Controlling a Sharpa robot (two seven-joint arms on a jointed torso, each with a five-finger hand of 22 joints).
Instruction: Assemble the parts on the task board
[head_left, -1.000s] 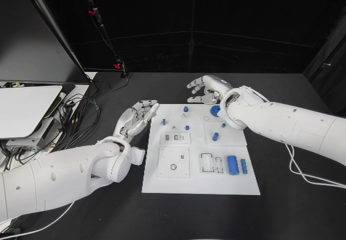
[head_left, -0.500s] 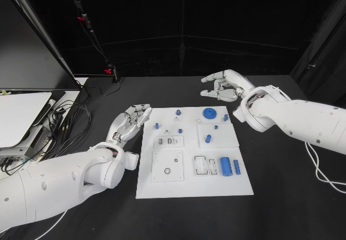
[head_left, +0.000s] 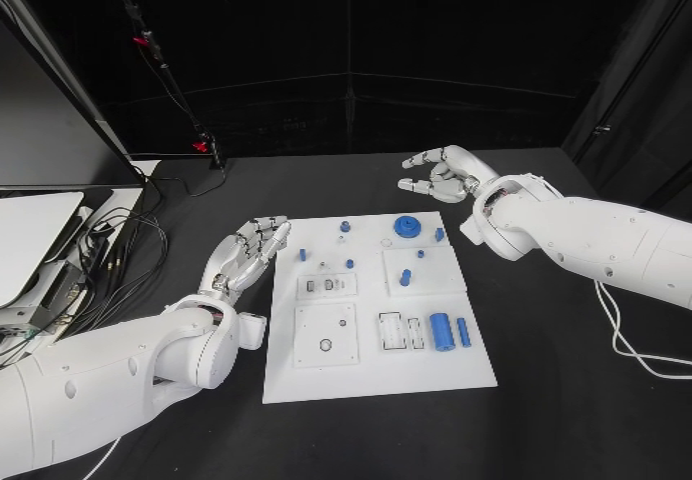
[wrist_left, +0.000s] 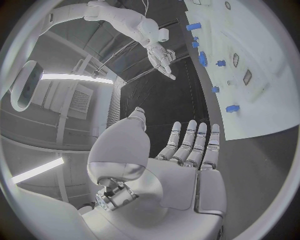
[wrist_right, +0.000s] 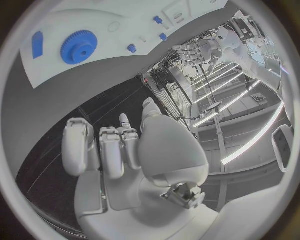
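The white task board lies mid-table with several small blue parts on it. A blue gear sits near its far edge, and a blue cylinder lies by its right edge. My left hand is held on its side beside the board's left edge, fingers straight and apart, holding nothing. My right hand hovers beyond the far edge, past the gear, its fingers loosely bent and empty. The left wrist view shows the left hand, the board and the right hand. The right wrist view shows the right hand and the gear.
A pale flat device and a tangle of cables lie at the table's left. A dark stand pole rises at the back left. A white cable trails over the table on the right.
The camera has shifted. Relative to the board, my right hand has drawn back from the gear, out past the far edge. The left hand stays beside the board.
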